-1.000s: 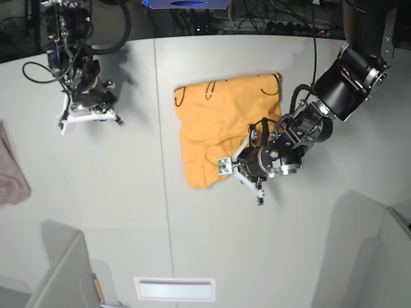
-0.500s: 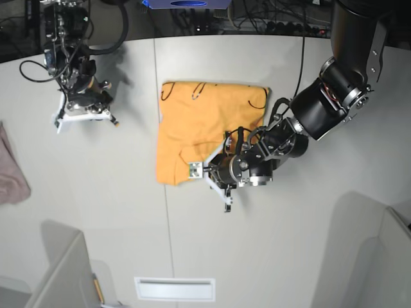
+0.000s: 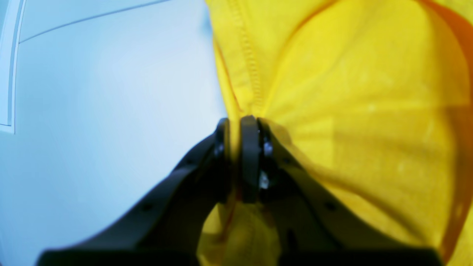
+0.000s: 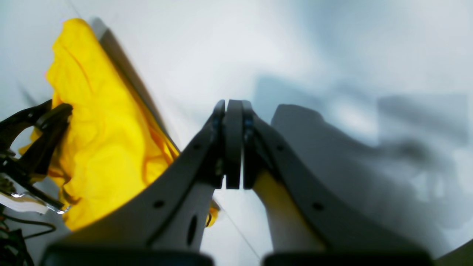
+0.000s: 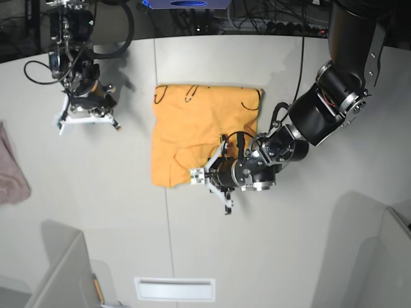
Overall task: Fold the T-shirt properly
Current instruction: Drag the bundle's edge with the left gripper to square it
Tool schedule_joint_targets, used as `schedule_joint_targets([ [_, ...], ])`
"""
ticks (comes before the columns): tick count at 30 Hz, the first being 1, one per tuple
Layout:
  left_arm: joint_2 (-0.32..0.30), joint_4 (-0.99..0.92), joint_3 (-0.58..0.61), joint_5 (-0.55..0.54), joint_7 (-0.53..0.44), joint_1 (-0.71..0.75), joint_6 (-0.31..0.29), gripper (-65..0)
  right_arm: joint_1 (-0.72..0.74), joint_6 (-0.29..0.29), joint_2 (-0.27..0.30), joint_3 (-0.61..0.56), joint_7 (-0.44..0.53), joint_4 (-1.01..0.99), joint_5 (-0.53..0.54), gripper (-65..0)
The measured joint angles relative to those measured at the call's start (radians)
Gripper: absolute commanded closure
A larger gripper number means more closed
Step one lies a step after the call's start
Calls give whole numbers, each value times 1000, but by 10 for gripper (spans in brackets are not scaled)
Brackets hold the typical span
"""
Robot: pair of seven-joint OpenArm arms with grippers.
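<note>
The orange-yellow T-shirt [image 5: 199, 128] lies folded into a rough rectangle on the white table [image 5: 289, 256], with black printed marks along its far edge. My left gripper [image 5: 204, 174] is at the shirt's near right corner, shut on the hem. In the left wrist view the fingertips [image 3: 248, 127] pinch a stitched fold of the T-shirt [image 3: 351, 111]. My right gripper [image 5: 87, 119] hovers over bare table to the left of the shirt, shut and empty. In the right wrist view its jaws [image 4: 232, 107] are pressed together, with the T-shirt [image 4: 92, 147] off to the left.
A pinkish cloth [image 5: 11, 173] lies at the table's left edge. A seam [image 5: 166, 212] runs down the table, and a white slot [image 5: 174, 289] sits near the front. Grey panels stand at the front left [image 5: 61, 276] and front right [image 5: 366, 256].
My left gripper has dragged the T-shirt to the left across the table while holding its corner. The right arm has barely moved.
</note>
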Motion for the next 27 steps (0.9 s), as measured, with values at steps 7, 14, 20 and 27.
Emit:
schedule_joint_targets([
  [7, 5, -3, 8, 0, 19, -23, -20, 0, 3, 0, 0, -2, -2, 0, 0, 0],
  [14, 8, -10, 8, 2, 42, -60, -35, -304, 5, 0, 0, -2, -2, 0, -1, 0],
  [20, -1, 10, 8, 19, 76, -90, -49, -446, 6, 0, 0, -2, -2, -21, -1, 0],
  [27, -6, 84, -107, 24, 97, -84, -68, -482, 5, 0, 0, -2, -2, -39, -1, 0],
])
